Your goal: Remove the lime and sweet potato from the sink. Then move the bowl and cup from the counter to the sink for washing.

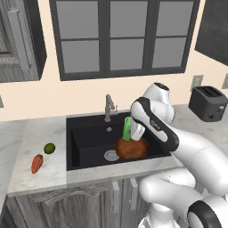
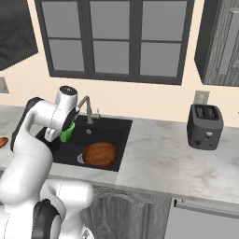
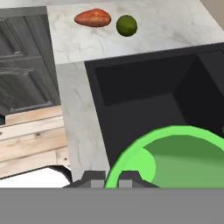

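The black sink (image 1: 89, 133) holds the brown bowl (image 1: 132, 148), which sits on its floor at the right end, just beside the silver drain (image 1: 111, 155) and partly over its edge as seen from the right base view. The bowl looks empty. Above it hangs the gripper (image 1: 132, 132), its jaws pinched on the rim of the green cup (image 1: 128, 128), so the cup is held in the air over the basin, a little above the bowl and not touching it. From the hand view the cup's open mouth faces the camera and nothing lies inside it; the wall of the cup sits between the two dark fingertips (image 3: 92, 179). The faucet (image 1: 108, 107) stands at the back edge of the sink, behind the cup. Out on the counter (image 1: 40, 133) to the left of the sink lie the lime (image 1: 49, 148) and the sweet potato (image 1: 37, 163), near each other but apart, the potato closer to the front edge. Well off to the right, on the counter by the wall, stands a dark toaster (image 1: 208, 103) with its two slots up.
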Motion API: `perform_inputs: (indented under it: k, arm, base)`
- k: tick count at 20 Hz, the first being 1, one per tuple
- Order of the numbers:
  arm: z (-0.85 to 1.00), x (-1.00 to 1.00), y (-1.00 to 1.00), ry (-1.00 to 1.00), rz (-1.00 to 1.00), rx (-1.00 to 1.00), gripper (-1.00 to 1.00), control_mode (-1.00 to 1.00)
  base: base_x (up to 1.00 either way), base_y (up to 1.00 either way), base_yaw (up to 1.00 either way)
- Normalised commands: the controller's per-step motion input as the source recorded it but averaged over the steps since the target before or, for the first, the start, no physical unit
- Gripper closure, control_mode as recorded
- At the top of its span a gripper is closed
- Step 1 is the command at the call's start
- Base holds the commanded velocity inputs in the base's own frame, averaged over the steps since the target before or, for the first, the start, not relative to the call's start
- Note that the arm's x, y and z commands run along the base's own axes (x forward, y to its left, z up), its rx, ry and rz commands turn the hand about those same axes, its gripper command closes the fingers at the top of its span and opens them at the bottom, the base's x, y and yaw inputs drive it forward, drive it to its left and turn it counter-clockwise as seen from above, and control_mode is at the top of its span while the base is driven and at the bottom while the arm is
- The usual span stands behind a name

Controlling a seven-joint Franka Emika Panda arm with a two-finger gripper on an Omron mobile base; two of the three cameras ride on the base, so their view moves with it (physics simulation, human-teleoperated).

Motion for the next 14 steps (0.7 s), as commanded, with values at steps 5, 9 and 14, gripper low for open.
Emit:
perform_inputs:
  k: [5,9,14]
  arm:
    - [-0.12,0.07,0.36,0.00,0.00,0.01,1.00,-1.00]
    - [-0.11,0.10,0.36,0.00,0.00,0.00,1.00,-1.00]
    - [-0.11,0.14,0.38,0.00,0.00,0.00,1.00,-1.00]
  base:
    - [0.00,0.00,0.00]
    - [0.00,0.00,0.00]
    - [0.00,0.00,0.00]
